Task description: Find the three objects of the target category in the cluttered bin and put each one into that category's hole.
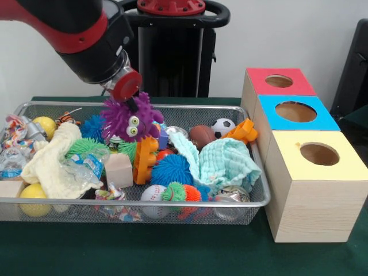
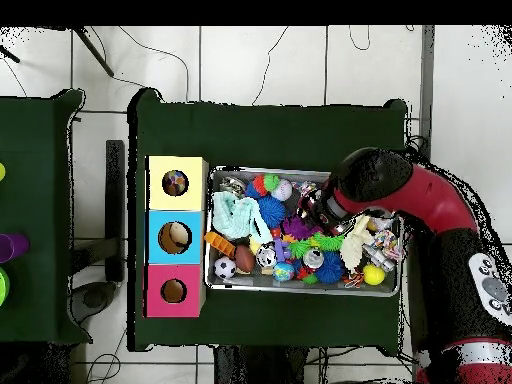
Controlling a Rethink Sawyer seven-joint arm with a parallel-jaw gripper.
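Three wooden boxes stand in a row at the right of the wire mesh bin (image 1: 253, 202) in the front view: the red-topped box (image 1: 280, 81) farthest, the blue-topped box (image 1: 296, 112) in the middle, and the yellow-topped box (image 1: 318, 195) nearest, its round hole (image 1: 319, 153) dark and open. The red and black arm reaches down over the bin's far left part, and the gripper (image 1: 133, 104) sits right on a purple spiky toy with googly eyes (image 1: 131, 120); its fingers are closed on the toy. A cream knitted cloth (image 1: 53, 162) lies at the bin's left, beside a crushed plastic bottle (image 1: 86, 167). A mint green cloth (image 1: 221, 162) lies bunched at the right, near the yellow-topped box.
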